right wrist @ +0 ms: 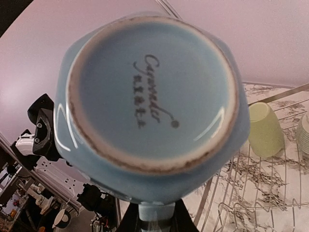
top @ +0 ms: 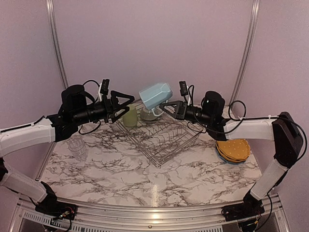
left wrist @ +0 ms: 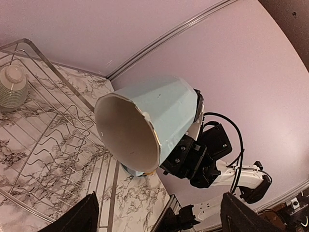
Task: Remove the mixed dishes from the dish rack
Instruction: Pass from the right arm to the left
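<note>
"While that mug (top: 155, 95) hangs in the air, which step are you on?"

"Taking it out. My right claw (top: 166, 105) is clenched on its handle and holds it clear above the far corner of the rack (top: 164, 141). It is tipped on its side, mouth toward my left claw (top: 126, 101). That one is spread wide with nothing in it, level with the mug and just short of its rim."

"What is left inside?"

"A green cup (top: 130, 116) at the far left corner, and a ribbed bowl (top: 147, 114) upside down beside it. The glass (top: 77, 146) stands on the table (top: 120, 179) to my left, and the plates (top: 233, 150) are stacked on it to my right."

"So what next?"

"I judge it a handover. My left claw must close on the mug's wall, one finger inside the mouth and one outside, and clench before my right lets go of the handle. The mug looks glazed and wide, so a shallow pinch could slip; I'd want a deep bite. Then it goes down upright on bare marble, apart from the glass."
</note>
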{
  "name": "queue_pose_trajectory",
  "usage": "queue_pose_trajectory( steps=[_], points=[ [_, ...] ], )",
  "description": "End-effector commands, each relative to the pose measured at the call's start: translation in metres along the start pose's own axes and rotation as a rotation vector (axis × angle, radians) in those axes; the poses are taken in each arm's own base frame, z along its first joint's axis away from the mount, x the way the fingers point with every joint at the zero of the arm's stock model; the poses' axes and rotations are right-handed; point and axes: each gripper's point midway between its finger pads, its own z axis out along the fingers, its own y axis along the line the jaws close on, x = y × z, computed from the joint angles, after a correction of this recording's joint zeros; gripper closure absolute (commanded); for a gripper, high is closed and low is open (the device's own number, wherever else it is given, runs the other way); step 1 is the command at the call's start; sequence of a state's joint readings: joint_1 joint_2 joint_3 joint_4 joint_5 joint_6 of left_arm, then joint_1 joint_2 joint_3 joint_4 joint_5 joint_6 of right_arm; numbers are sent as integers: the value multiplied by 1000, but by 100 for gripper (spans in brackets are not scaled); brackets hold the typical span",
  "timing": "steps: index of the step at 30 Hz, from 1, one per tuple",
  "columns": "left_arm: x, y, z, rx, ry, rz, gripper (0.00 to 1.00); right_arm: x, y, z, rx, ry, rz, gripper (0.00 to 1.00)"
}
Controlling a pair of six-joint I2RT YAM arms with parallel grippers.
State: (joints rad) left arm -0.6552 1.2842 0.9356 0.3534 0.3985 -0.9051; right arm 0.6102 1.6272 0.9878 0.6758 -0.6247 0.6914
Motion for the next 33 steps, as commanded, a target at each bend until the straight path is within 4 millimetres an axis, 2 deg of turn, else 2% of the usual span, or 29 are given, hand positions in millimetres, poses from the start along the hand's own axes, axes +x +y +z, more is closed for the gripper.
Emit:
queue_pose_trajectory(
  steps=[1,4,8,13,16,19,24,27,33],
  points=[
    [1,-39,13,198,0,-49,12,-35,78,-11,-308,-104,-70,100],
    [8,-42,23,220,22,-69,14,-30,86,-13,-382,-102,-50,100],
    [12,-54,29,267,34,-57,18,-16,82,-7,-403,-65,-7,100],
    [10,-66,21,290,4,-26,26,-6,77,-7,-399,-53,12,100],
    [8,-67,13,289,-22,-9,25,-7,78,-8,-405,-60,8,100],
    [6,-65,9,270,-45,-6,18,-10,79,-9,-401,-67,1,100],
    [-1,-71,9,279,-67,-10,16,-1,88,3,-404,-29,-22,100],
    [-2,-72,14,297,-59,-35,24,6,94,13,-401,-9,-33,100],
    [-1,-68,14,294,-66,-66,45,10,92,15,-396,-19,-7,100]
  ],
)
